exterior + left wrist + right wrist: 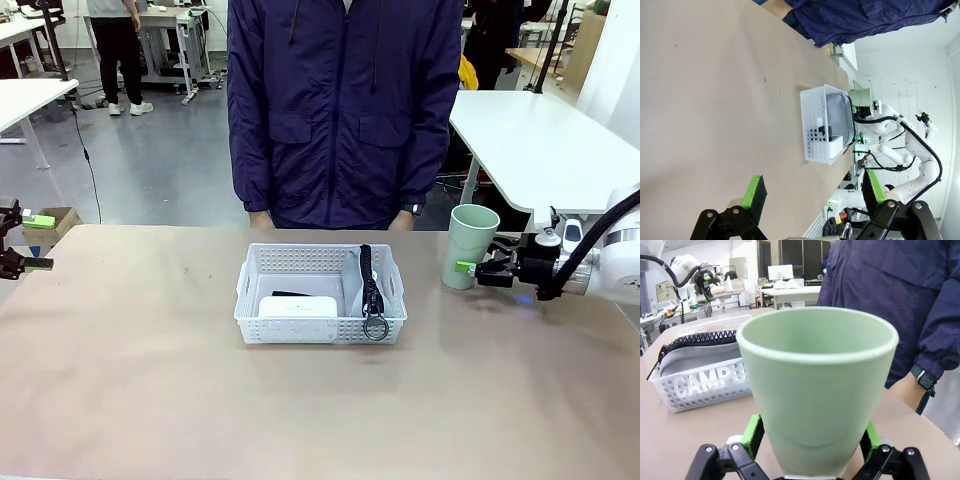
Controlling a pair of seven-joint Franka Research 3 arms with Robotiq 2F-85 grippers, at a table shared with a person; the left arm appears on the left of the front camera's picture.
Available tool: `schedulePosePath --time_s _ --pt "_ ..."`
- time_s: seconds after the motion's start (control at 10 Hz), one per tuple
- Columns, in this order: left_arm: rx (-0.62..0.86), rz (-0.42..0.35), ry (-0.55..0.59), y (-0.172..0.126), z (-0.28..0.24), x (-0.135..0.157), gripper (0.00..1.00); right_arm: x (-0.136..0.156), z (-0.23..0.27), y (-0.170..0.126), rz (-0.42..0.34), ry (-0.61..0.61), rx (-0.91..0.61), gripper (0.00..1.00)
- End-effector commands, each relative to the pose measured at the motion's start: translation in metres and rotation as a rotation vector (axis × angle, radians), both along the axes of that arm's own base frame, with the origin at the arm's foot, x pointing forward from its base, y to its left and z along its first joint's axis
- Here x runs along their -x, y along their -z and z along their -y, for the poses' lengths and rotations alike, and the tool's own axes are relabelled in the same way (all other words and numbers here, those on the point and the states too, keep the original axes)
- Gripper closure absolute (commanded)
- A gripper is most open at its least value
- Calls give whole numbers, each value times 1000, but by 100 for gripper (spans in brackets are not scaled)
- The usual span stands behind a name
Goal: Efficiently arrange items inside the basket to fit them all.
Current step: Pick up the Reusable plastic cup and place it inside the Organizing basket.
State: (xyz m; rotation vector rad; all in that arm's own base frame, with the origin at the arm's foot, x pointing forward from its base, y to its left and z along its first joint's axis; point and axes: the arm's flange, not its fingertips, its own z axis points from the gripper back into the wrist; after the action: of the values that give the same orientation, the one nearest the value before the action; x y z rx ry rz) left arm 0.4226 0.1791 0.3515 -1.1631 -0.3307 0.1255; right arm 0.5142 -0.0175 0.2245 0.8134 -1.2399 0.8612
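The right gripper [472, 268] stands spread wide around the pale green cup [472, 245], right of the basket [321, 295]; actual contact is unclear. The left gripper [812, 194] is released, well left. In the basket lie the white box [298, 306] and the grey pouch [700, 360]. A person [345, 105] stands beyond.

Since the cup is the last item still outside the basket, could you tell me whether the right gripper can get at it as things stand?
Probably yes. The right gripper is open, with its green pads either side of the upright pale green cup's base, and nothing else lies between them. Whether the pads touch the cup yet is unclear.
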Motion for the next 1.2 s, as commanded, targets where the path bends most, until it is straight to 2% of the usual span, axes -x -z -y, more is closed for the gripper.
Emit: schedulePosePath --time_s 0.0,0.3,0.6,0.7,0.8,0.9,1.0,1.1 --pt "-8 4 0 -2 2 4 0 2 0 -9 42 22 -28 0" --pt "-8 4 0 -2 2 4 0 2 3 -28 68 13 -19 0" --pt "-8 4 0 -2 2 4 0 -6 -1 -24 29 -41 -21 0" --pt "-8 4 0 -2 2 4 0 -5 -1 -24 13 -50 -11 56" --pt "-8 4 0 -2 2 4 0 -4 0 -25 15 -50 -21 57" --pt "-8 4 0 -2 2 4 0 -2 1 -26 16 -53 -23 100" --pt "-8 4 0 -2 2 4 0 -1 2 -29 8 -56 -27 62" --pt "-8 4 0 -2 2 4 0 0 4 -30 -3 -59 -39 100"
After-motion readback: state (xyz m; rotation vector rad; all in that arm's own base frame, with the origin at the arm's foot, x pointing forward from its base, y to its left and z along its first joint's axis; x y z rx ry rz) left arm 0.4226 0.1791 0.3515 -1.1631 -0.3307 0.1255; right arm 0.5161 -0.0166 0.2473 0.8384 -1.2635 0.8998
